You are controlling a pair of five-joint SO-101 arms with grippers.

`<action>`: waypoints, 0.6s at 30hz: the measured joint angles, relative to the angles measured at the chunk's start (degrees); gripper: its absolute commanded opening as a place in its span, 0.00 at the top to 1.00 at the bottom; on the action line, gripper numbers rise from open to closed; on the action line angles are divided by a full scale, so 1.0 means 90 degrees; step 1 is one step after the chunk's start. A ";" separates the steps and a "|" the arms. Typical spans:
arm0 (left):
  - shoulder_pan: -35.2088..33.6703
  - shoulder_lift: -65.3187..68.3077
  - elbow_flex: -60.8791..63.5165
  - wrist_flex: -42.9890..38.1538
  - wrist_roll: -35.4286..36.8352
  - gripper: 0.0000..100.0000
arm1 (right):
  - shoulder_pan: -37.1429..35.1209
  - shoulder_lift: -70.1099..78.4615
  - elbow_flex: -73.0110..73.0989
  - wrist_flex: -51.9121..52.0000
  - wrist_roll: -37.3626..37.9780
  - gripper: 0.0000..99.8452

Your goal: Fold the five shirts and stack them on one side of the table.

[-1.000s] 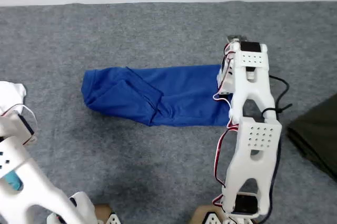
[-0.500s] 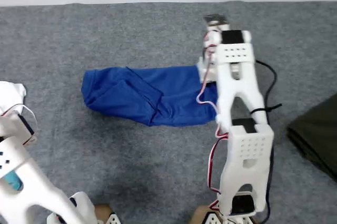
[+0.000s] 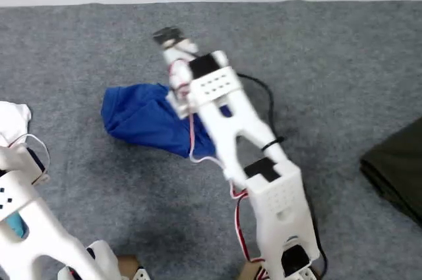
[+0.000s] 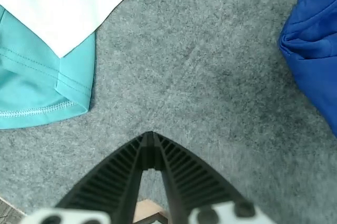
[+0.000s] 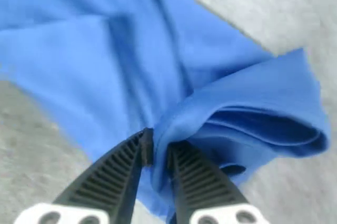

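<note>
A blue shirt (image 3: 142, 120) lies bunched on the grey cloth at the middle left. My right gripper (image 5: 156, 150) is shut on a fold of the blue shirt (image 5: 221, 113), holding it over the rest of the shirt; from above the right arm (image 3: 217, 105) covers the shirt's right part. My left gripper (image 4: 150, 142) is shut with nothing in it, above bare grey cloth at the near left. Beside it lie a white shirt (image 4: 63, 2) on a teal shirt (image 4: 31, 87). The blue shirt's edge (image 4: 313, 60) is farther off.
A dark olive shirt (image 3: 399, 165) lies at the right edge. The white shirt's corner (image 3: 13, 115) shows at the left edge. The left arm's base (image 3: 33, 227) stands at the near left. The grey cloth (image 3: 343, 62) covers the table.
My right arm has swung left across the table, pulling the blue shirt's right end over toward its left end. The shirt now looks much shorter. The left arm has stayed put.
</note>
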 measured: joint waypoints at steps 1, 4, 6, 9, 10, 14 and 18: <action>0.0000 0.0000 0.0000 0.0000 0.0000 1.00 | -0.0127 0.0000 0.0000 -0.0068 0.0059 0.99; 0.0000 0.0000 0.0000 -0.0039 0.0000 1.00 | -0.0469 0.0000 -0.0029 -0.0264 0.0137 0.99; 0.0000 0.0000 0.0000 -0.0039 0.0000 1.00 | -0.0654 0.0010 -0.0205 -0.0361 0.0137 0.99; 0.0000 0.0000 0.0000 -0.0039 0.0000 1.00 | -0.0899 0.0205 -0.0586 -0.0440 0.0303 0.99; 0.0000 0.0000 0.0000 -0.0039 0.0000 1.00 | -0.0987 0.0352 -0.0742 -0.0440 0.0332 0.99; 0.0000 0.0000 0.0000 -0.0039 0.0000 1.00 | -0.1182 0.0967 -0.1475 -0.0440 0.0391 0.99; 0.0000 0.0000 0.0000 -0.0039 0.0000 1.00 | -0.1338 0.1495 -0.2217 -0.0440 0.0410 0.99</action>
